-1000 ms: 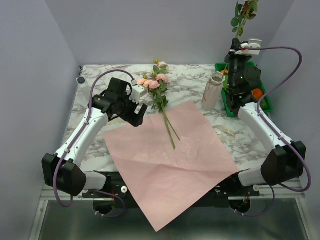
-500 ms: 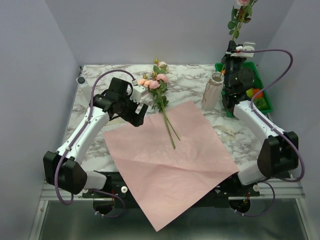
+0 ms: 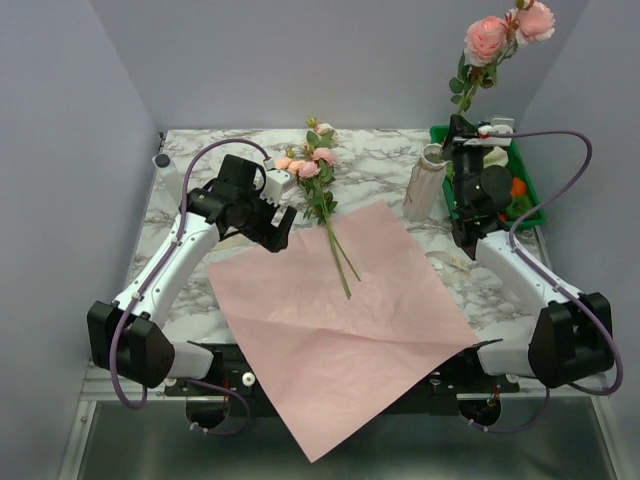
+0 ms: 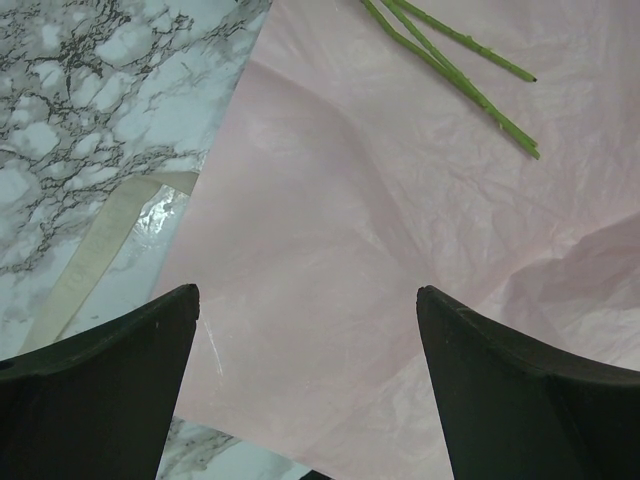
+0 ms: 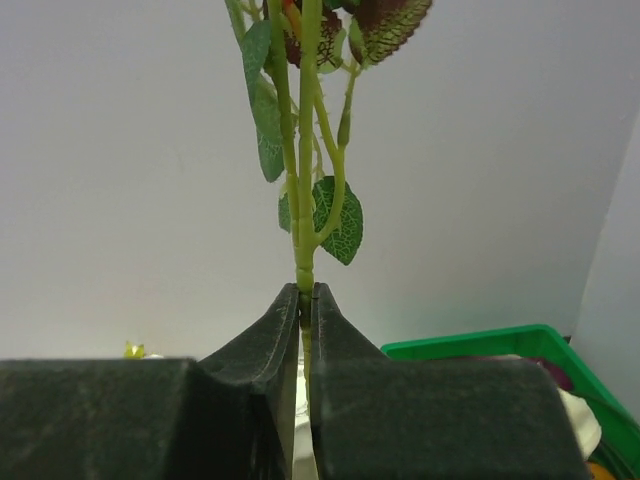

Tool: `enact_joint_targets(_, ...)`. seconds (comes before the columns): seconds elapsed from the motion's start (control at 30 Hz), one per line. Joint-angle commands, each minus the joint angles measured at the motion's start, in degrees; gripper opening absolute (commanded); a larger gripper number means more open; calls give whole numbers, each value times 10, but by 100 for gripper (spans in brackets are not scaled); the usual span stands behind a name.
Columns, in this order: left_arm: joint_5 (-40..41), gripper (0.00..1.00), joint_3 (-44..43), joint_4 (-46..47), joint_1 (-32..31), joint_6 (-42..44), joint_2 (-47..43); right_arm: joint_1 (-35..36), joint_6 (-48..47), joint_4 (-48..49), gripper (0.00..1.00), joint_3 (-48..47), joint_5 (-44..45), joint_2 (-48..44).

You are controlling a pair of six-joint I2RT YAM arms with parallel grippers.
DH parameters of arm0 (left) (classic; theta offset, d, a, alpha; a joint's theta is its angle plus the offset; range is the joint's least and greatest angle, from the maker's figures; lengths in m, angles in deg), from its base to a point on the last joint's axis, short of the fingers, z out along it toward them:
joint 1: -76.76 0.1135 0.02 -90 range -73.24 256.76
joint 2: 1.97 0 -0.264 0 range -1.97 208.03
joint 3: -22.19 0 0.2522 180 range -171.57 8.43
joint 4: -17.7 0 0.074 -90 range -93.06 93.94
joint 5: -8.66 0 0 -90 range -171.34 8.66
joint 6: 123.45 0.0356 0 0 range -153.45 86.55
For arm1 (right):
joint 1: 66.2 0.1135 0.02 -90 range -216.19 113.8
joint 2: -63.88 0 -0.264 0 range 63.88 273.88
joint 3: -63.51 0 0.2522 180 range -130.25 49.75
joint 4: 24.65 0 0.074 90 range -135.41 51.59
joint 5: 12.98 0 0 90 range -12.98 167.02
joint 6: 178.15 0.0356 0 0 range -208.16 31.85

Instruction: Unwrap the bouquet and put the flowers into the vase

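Right gripper [image 5: 307, 290] — pinched on a rose stem [image 5: 306, 150], raised near the vase [image 3: 425, 182] and green tray [image 3: 533, 208]. Left gripper [image 4: 307, 295] — wide apart over pink paper [image 3: 340, 320]; other flowers [image 3: 312, 168] lie at the paper's far edge. Marble table [image 3: 380, 150], grey walls [image 3: 300, 60].

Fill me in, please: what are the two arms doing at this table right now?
The right gripper is shut on a leafy rose stem and holds it upright, high at the far right. The stem is close beside the vase but not yet in it. The left gripper hovers open, holding nothing, over the left edge of the pink paper sheet, which is spread flat. The other flowers lie on the marble table with their stems across the sheet. The cream ribbon lies loose beside it.
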Motion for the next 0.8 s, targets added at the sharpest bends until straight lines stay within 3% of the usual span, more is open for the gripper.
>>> enact_joint_targets(0.0, -6, 99, -8, 11, 2, -8, -5, 3, 23, 1, 23, 25, -67, -46)
enact_joint_targets(0.13, -6, 99, -6, 13, 2, -6, -9, 2, 43, -25, 53, 43, -99, -66)
enact_joint_targets(0.23, -9, 99, -11, 11, 2, -2, -5, 2, 53, -91, 61, 27, -105, -70)
enact_joint_targets(0.43, -15, 99, -16, 11, 2, -1, 1, 2, 89, -189, 62, 37, -161, -113)
enact_joint_targets(0.53, -16, 99, -14, 10, 2, 1, 2, 3, 103, -273, 62, 35, -236, -127)
enact_joint_targets(0.77, -26, 99, -13, 4, 2, 4, 4, 3, 183, -411, 64, 62, -242, -184)
